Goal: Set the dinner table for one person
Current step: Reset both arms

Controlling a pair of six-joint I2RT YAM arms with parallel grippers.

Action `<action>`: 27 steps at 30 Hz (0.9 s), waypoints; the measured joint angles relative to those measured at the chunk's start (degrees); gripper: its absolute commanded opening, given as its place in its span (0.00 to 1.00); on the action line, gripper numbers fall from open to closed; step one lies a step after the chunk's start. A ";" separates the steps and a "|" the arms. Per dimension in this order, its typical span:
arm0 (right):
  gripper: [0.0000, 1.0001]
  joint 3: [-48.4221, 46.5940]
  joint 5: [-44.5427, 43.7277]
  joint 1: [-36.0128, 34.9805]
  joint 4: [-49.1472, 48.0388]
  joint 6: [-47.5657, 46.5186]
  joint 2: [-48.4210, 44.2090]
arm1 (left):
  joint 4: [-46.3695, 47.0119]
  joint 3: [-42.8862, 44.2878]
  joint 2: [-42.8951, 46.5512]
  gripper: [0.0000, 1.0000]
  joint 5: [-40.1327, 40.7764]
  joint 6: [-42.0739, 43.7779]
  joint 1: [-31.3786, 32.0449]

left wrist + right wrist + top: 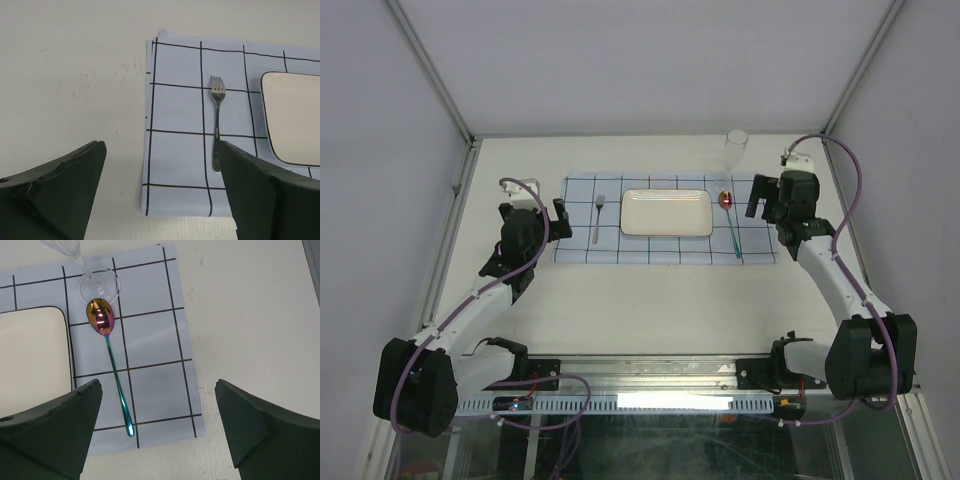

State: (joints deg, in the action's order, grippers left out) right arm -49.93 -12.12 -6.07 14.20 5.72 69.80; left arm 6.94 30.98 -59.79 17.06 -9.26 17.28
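Observation:
The cream-white dinner table (650, 300) carries a pale-blue grid cloth (665, 252). On the cloth lie a white rectangular plate (666, 212), a silver fork (598, 218) to its left and an iridescent spoon (730, 222) to its right. A clear stemmed glass (736, 150) stands at the cloth's far right corner. My left gripper (560, 213) is open and empty above the cloth's left edge; the fork (217, 125) lies ahead of it. My right gripper (757, 196) is open and empty above the cloth's right edge, beside the spoon (111, 360) and the glass foot (98, 286).
Aluminium rails (450, 215) edge the table at left, right and front. Grey walls enclose the back and sides. Purple cables loop along both arms.

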 measured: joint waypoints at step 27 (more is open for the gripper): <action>0.99 7.56 2.54 -0.02 -8.85 2.99 -0.07 | 2.73 -0.87 -1.77 0.99 0.87 1.22 -0.11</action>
State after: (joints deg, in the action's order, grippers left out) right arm -42.37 -9.58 -6.09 5.34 8.71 69.73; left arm 9.67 30.11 -61.56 17.93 -8.03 17.17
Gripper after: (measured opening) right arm 0.991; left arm 0.990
